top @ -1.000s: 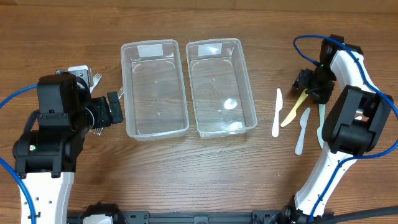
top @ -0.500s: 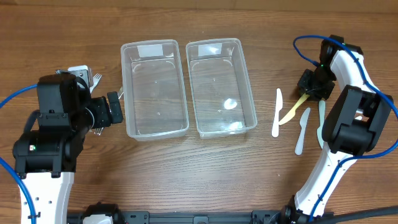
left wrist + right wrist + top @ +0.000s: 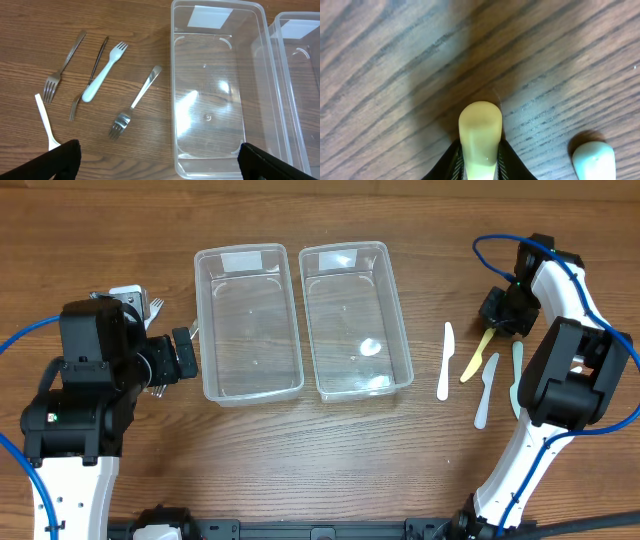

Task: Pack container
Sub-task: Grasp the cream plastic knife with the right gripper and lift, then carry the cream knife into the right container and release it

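Two clear, empty plastic containers stand side by side, the left one and the right one. At the far right my right gripper is shut on the handle end of a yellow plastic knife, whose blade end slants down towards the left. In the right wrist view the yellow handle sits pinched between the jaws of that gripper. My left gripper stands open with nothing in it, just left of the left container, and in the overhead view this left gripper is beside the forks.
A white knife, a pale blue knife and a pale green knife lie near the yellow one. Left of the containers lie metal forks and a white plastic fork.
My right gripper has closed on the yellow knife's handle. The knife's blade end has shifted slightly right. The left arm has not moved.
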